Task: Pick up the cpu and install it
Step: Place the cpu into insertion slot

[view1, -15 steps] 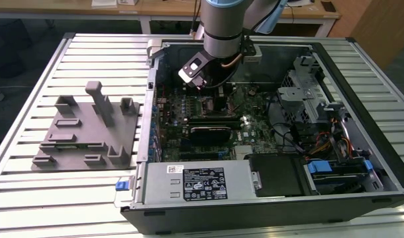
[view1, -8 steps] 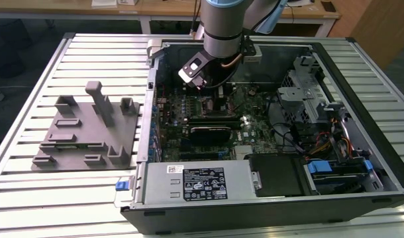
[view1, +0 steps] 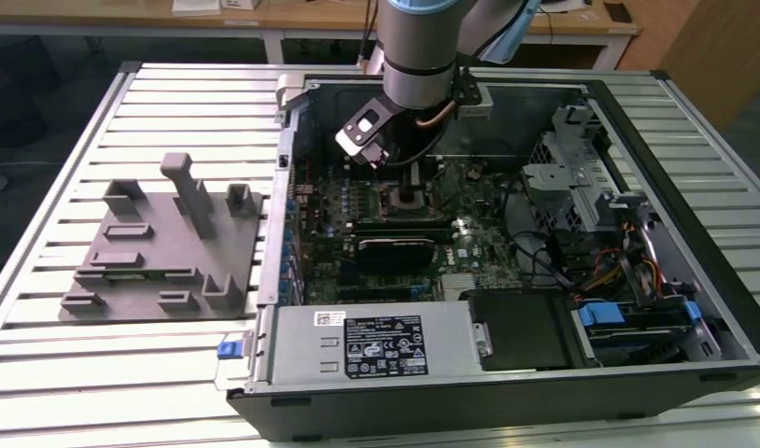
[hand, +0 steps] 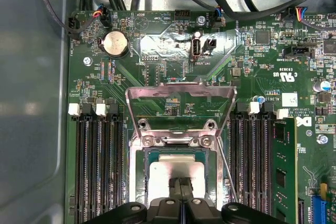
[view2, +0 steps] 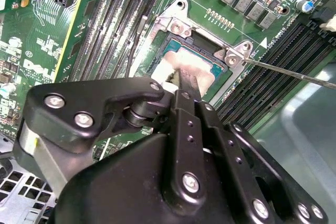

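The cpu (hand: 167, 172) is a small silvery square that lies flat in the motherboard socket (hand: 140, 167) inside the open computer case (view1: 679, 121). My gripper (hand: 181, 183) hangs straight over it, its two black fingers nearly closed with a small gap between them. Their tips rest at or just above the chip's top plate; whether they touch it I cannot tell. In the second wrist view the cpu (view2: 205, 71) lies in the socket recess beyond the gripper (view2: 181, 80). The exterior view shows the gripper (view1: 406, 194) low over the socket.
The socket's metal load plate (hand: 181, 95) stands flipped up, and its thin lever (hand: 226, 167) is released beside it. Memory slots (hand: 94, 166) flank the socket, with one stick (hand: 283, 166) fitted. A black finned block (view1: 399, 250) sits close by. A grey fixture tray (view1: 168, 243) lies outside the case.
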Tool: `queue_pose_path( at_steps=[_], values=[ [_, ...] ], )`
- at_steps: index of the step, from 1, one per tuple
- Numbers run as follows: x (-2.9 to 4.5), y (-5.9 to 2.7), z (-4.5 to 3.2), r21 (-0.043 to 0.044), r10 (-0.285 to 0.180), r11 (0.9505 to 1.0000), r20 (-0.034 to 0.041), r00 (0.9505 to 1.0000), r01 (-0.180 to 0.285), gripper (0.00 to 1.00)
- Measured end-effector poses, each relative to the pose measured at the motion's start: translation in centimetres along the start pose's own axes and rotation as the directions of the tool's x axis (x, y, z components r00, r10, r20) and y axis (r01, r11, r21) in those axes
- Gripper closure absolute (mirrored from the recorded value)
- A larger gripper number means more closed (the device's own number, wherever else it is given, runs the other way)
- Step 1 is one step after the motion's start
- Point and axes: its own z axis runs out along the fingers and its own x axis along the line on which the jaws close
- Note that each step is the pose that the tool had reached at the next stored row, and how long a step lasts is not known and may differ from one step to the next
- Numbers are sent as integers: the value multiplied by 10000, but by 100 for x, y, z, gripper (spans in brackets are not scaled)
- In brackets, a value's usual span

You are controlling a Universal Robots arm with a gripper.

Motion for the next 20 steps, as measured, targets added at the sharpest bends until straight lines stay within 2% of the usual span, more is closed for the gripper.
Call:
queue_pose_path(
  at_steps=[6,20],
  values=[
    [0,0,0,0,-1,10000,16,10000,1,89],
    [0,-2,53,1,0,10000,26,10000,0,89]
  ],
)
